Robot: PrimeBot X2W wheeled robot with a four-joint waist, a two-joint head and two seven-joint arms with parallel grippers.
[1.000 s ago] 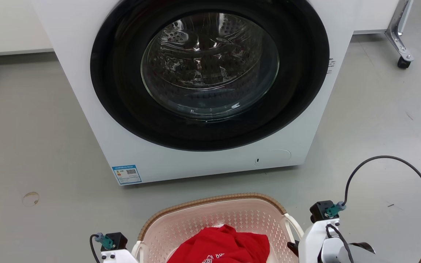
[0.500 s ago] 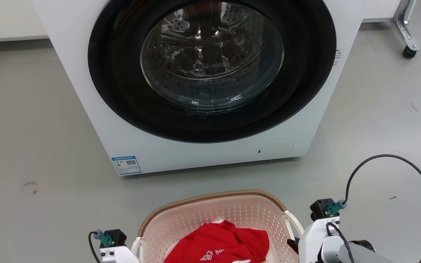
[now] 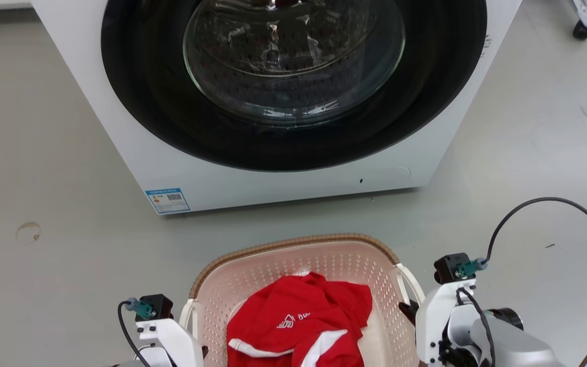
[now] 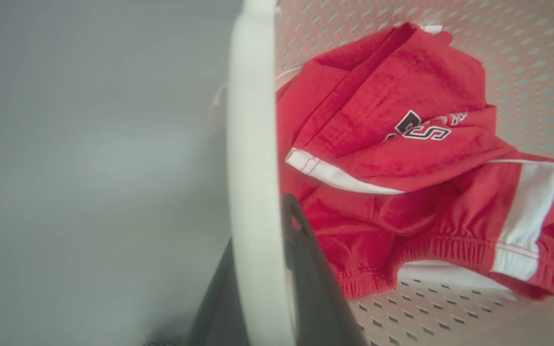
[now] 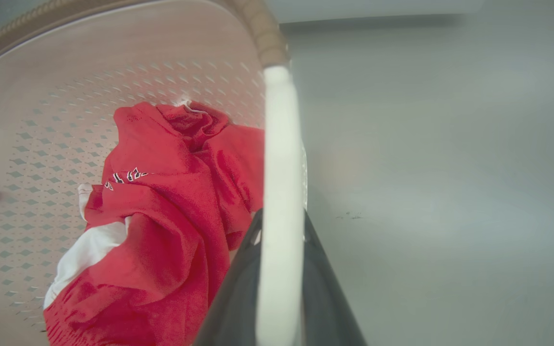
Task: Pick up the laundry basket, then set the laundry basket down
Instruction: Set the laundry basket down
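The left claw (image 4: 258, 259) is clamped on the basket's (image 3: 293, 243) left white handle (image 4: 250, 120), with one finger on each side of it. The single pink basket is level between the two claws, mouth up, and spans from claw to claw. Its near edge is cut off, so its long axis is unclear. One red garment (image 3: 298, 321) lies inside. One washer (image 3: 273, 188) stands beyond both claws. The right claw (image 5: 282, 269) pinches the second handle (image 5: 282, 144) the same way.

Laundry basket (image 3: 293, 243) before the washer (image 3: 273, 188); clothing (image 3: 298, 326), perhaps two pieces, inside it.
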